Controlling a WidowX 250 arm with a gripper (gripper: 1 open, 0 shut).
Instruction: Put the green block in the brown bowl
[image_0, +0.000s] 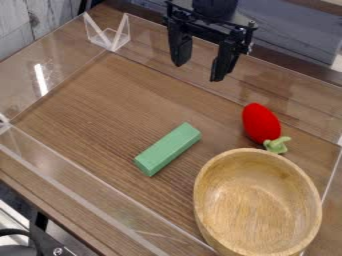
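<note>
Fingers (179, 47) hang spread wide and empty, two dark prongs pointing down at the table, nothing between them. So I'm reading this as the very start: the reach hasn't been made, no grasp, nothing lifted.

Gripper (201, 57) sits high at the far side of the work area, well apart from everything it needs. Arm comes in from the top edge of the view, wrist looks vertical, tips aimed at bare wood.

Green block (167, 148) lies flat on the wooden table (94, 110), long axis running diagonally, near the middle and closer to me than the hand. Brown bowl (257, 200) is down at the near right corner, nothing in it, just beside the block's lower end but not touching, as far as I can tell from this angle. Red strawberry toy (262, 122) rests near the bowl's far rim; I want to stay clear of that.

Next move, as I judge it: bring the hand toward me and a bit left until it's over the block, turn the wrist so the fingers straddle the narrow width and not the length, then descend. Clear plastic walls (40, 75) ring the table.
</note>
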